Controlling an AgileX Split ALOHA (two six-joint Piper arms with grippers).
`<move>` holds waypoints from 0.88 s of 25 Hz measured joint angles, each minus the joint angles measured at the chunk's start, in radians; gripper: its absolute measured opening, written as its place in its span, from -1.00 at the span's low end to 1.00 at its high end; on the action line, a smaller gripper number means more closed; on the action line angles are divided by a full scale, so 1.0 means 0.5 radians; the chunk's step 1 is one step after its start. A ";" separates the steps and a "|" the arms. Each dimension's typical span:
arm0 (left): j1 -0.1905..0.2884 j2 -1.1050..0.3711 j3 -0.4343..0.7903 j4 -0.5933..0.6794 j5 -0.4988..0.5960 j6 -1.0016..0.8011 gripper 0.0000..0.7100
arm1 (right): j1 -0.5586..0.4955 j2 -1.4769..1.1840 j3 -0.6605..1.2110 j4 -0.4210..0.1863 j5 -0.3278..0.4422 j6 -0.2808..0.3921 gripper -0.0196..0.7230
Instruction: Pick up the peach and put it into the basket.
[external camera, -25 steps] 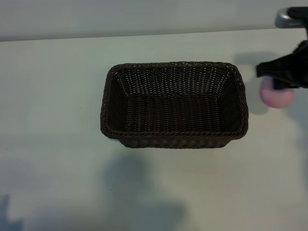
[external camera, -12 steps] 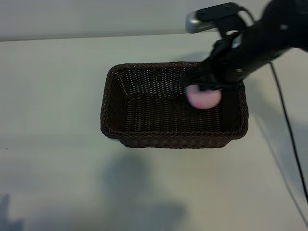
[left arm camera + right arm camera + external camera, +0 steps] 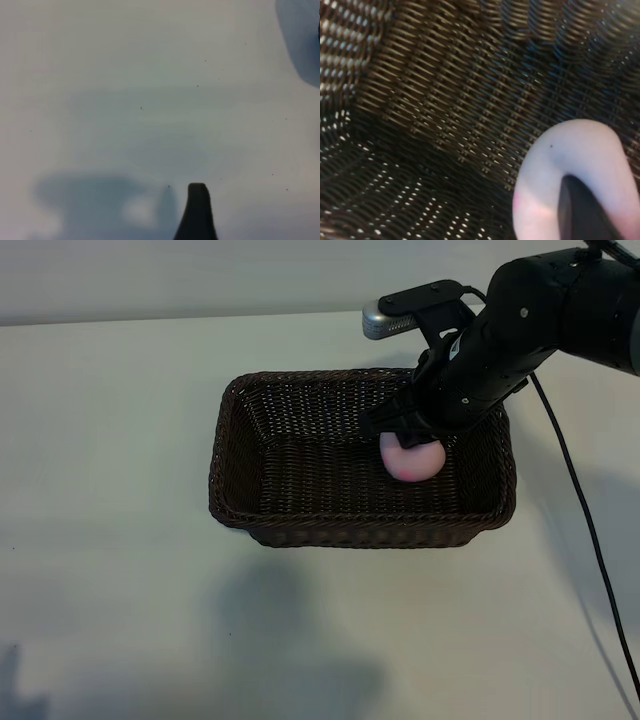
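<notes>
Peach (image 3: 411, 462) inside basket (image 3: 300, 532) – right end effector (image 3: 408, 435) over it, grip state unclear – no readable writing.

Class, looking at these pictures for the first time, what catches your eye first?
The dark wicker basket in the middle of the pale table stands out first. Next, the black right hand reaches into its right end, with the pink peach just below it.

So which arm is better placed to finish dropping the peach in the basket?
The right. Its gripper is already over the basket, inside the right end, with the peach at its jaws just above the woven floor. The left gripper sees only bare table, far from both.
</notes>
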 joint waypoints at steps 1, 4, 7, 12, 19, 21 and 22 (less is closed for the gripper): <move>0.000 0.000 0.000 0.000 0.000 0.000 0.68 | 0.000 0.000 0.000 0.000 -0.004 0.000 -0.21; 0.000 0.000 0.000 0.000 0.000 0.000 0.68 | 0.000 0.000 0.000 0.000 -0.006 0.000 0.25; 0.000 0.000 0.000 0.000 0.000 0.000 0.68 | 0.000 -0.027 0.000 0.000 -0.007 0.000 0.59; 0.000 0.000 0.000 0.000 0.000 0.000 0.68 | -0.033 -0.133 0.000 -0.043 -0.004 0.049 0.70; 0.000 0.000 0.000 0.000 0.000 0.000 0.68 | -0.437 -0.236 -0.003 -0.229 0.172 0.139 0.65; 0.000 0.000 0.000 0.000 0.000 0.000 0.68 | -0.590 -0.238 -0.003 -0.287 0.231 0.139 0.65; 0.000 0.000 0.000 0.000 0.000 0.000 0.68 | -0.664 -0.240 -0.003 -0.310 0.261 0.141 0.65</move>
